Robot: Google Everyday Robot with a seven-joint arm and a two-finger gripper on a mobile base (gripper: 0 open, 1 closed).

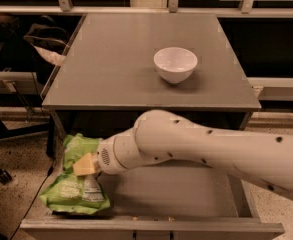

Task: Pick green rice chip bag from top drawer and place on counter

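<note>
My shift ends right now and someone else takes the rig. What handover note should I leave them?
Tool: rising out of the open top drawer, at its left end, with the green rice chip bag. It has a grip on the bag.
Bag: held up over the drawer's left end, not on the counter.
Counter: a white bowl stands right of centre.
Done: drawer open, tool brought to the bag.
Left: finish lifting the bag out and set it on the counter, probably left of the bowl.
</note>
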